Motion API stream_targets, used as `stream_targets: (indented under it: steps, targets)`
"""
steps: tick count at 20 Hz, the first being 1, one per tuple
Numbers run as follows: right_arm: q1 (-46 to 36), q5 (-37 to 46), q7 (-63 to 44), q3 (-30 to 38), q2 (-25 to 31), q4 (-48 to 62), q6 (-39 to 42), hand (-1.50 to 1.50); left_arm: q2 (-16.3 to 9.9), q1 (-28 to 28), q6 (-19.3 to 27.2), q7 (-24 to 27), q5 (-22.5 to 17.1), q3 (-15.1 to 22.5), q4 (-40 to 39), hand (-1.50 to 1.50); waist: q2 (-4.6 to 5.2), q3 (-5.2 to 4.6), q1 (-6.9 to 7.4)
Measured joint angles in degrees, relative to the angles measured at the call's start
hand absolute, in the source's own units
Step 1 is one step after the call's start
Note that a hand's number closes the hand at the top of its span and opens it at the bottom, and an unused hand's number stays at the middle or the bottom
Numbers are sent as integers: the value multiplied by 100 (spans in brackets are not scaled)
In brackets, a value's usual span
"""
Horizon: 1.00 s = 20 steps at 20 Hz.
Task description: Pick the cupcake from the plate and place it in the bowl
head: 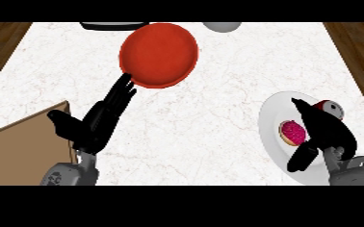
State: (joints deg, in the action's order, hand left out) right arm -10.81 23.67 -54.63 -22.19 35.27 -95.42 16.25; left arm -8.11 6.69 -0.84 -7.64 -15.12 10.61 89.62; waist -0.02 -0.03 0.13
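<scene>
A pink-frosted cupcake [292,132] lies on the white plate [272,118] at the right edge of the counter. My right hand [328,133] hovers over the plate just right of the cupcake. Its fingers stretch up and to the left, its thumb hangs below the cupcake, and it holds nothing. The red bowl [159,54] stands at the far middle of the counter. My left hand [96,120] is open at the lower left, its straight fingers pointing up at the bowl's near rim, with the tips at or just short of it.
A small red and white object [332,108] sits on the plate behind my right hand, partly hidden. A wooden board [32,134] lies at the left edge. A dark object [110,25] and a pale round one [222,26] stand along the far edge.
</scene>
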Motion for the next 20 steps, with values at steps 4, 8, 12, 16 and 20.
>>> stream_targets:
  steps: [4, 8, 12, 16, 20]
  targets:
    - [98, 398, 139, 115, -267, 157, 54, -150, 64, 6, -90, 42, 90, -86, -115, 0, -5, -7, -8]
    - [87, 776, 237, 251, -569, 363, 117, -150, 70, -109, -181, -55, 115, -160, 108, 0, -11, -14, -3]
    - [162, 1121, 412, 398, -781, 513, 135, -150, 145, -63, -204, -196, 180, -212, 152, 0, -16, -21, -6]
    - [87, 1418, 586, 574, -1027, 802, 129, -150, 268, -164, -162, -212, 334, -170, 251, 0, -17, -21, -2]
    - [13, 1638, 826, 769, -1272, 1144, 111, -150, 349, -81, -269, -168, 343, -265, 69, 0, -4, -5, -6]
